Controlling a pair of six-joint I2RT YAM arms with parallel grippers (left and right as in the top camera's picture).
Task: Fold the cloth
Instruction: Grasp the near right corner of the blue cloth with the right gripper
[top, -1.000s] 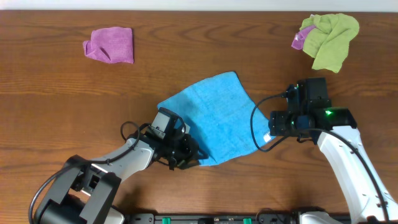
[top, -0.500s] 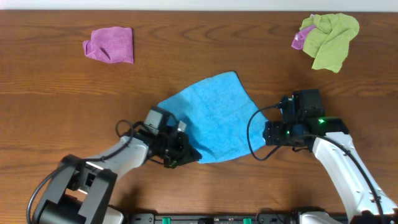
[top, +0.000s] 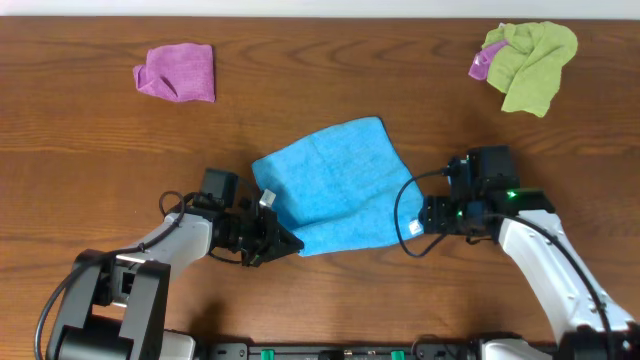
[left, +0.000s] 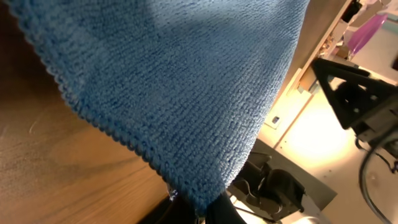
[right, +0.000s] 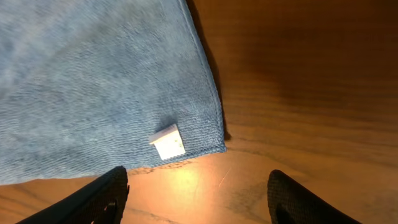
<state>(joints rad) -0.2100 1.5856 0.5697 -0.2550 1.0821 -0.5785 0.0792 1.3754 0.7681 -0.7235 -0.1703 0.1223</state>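
Note:
A blue cloth lies on the wooden table at the middle, partly doubled over at its near left. My left gripper is shut on the cloth's near left corner and holds it off the table. My right gripper is open and empty, just above the table by the cloth's near right corner, which carries a white tag. The cloth fills the top left of the right wrist view.
A crumpled purple cloth lies at the back left. A green cloth over a purple one lies at the back right. Cables hang from both arms.
My left gripper has moved left with the cloth's corner, dragging the near edge and squaring the cloth. My right gripper has shifted slightly left toward the cloth's near right corner.

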